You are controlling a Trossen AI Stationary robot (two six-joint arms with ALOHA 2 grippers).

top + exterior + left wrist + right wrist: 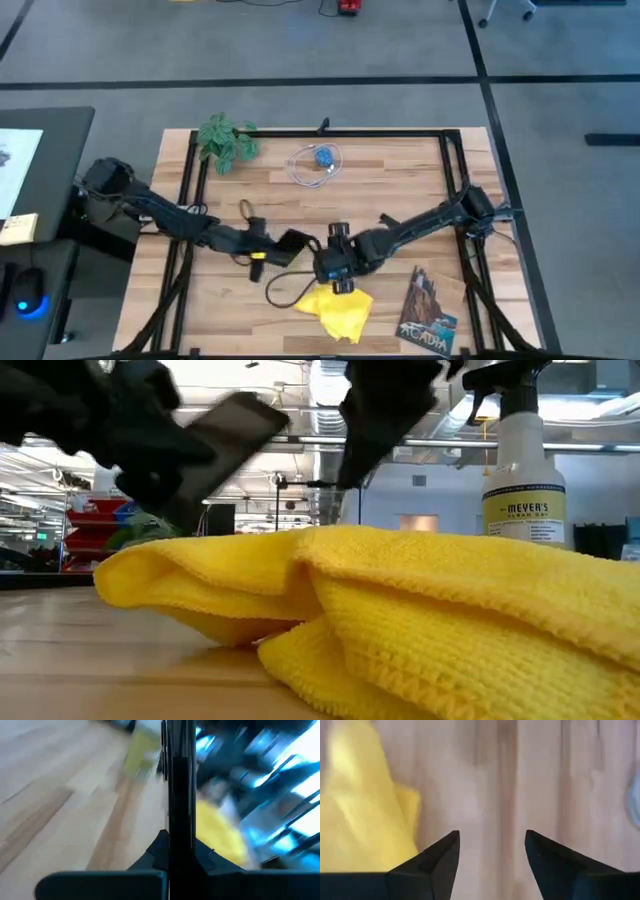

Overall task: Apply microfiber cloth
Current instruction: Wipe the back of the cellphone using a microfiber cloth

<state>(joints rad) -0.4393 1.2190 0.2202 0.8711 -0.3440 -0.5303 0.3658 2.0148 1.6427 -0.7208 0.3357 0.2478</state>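
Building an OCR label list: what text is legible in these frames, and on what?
"MEYER'S CLEAN DAY": label of the spray bottle, low view; the smaller print under it is too small to read.
"ACADIA": cover of the booklet, high view, bottom edge.
White sheet on the side desk: marks too small to read.

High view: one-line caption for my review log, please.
Left gripper holds a black phone above the table; the open right gripper hovers by the crumpled yellow cloth.

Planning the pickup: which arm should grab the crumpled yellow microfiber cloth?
Probably right: the right gripper is open and empty just above the crumpled yellow microfiber cloth, while the left gripper holds the black smartphone.
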